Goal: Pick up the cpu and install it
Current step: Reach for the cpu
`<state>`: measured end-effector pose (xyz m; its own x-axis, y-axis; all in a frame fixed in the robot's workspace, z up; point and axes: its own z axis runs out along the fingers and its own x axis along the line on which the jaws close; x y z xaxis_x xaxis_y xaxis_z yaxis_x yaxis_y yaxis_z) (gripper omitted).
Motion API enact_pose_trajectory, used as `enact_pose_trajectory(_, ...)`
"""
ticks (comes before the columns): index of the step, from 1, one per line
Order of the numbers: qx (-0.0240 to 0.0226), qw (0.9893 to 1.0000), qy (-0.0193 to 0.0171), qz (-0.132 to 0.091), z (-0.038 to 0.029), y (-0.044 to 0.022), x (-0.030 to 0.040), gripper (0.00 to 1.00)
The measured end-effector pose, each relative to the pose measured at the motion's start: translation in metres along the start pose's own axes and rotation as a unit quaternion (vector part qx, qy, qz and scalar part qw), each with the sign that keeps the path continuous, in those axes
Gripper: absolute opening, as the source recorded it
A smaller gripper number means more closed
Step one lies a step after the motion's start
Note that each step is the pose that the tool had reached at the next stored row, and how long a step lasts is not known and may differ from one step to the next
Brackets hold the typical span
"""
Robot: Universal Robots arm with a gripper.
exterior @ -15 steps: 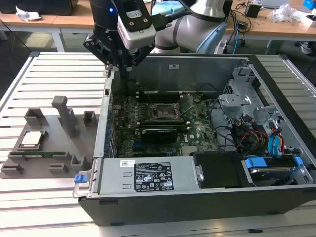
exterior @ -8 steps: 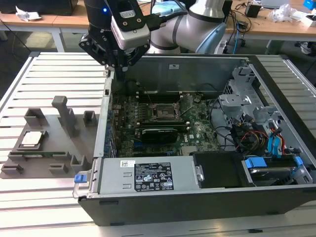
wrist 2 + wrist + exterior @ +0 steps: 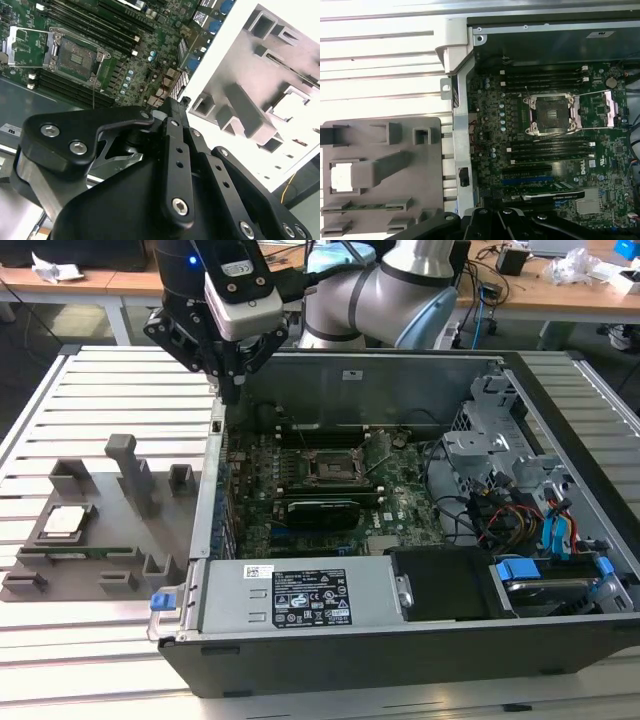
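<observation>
The cpu (image 3: 62, 522), a silvery square chip with a pale rim, lies flat in a pocket of the grey fixture tray (image 3: 110, 510) at the exterior view's left. In the first wrist view the cpu (image 3: 340, 179) shows as a bright square beside the tray's slanted post. My gripper (image 3: 232, 390) hangs shut and holding nothing over the back left corner of the open computer case. It is well apart from the cpu. Its fingertips (image 3: 170, 106) point down at the case wall. The cpu socket (image 3: 330, 468) on the motherboard stands open with its metal frame lifted (image 3: 552, 114).
A green memory stick (image 3: 75, 553) rests in a slot of the fixture tray. The case's left wall (image 3: 212, 480) rises between tray and motherboard. A power supply (image 3: 300, 597), drive cage (image 3: 500, 430) and cables (image 3: 510, 515) crowd the case's front and right.
</observation>
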<state>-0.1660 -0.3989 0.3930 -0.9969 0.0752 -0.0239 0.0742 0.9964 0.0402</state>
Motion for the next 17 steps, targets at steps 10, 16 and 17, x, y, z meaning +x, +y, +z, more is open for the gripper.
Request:
enact_pose_trajectory(10,0.0,1.0,0.0,0.0,-0.0001,-0.001,0.0129,0.11)
enact_pose_trajectory(16,0.0,1.0,0.0,0.0,-0.0002,-0.0018,0.0234,0.11)
enact_pose_trajectory(17,0.0,1.0,0.0,0.0,-0.0002,-0.0019,0.0251,0.11)
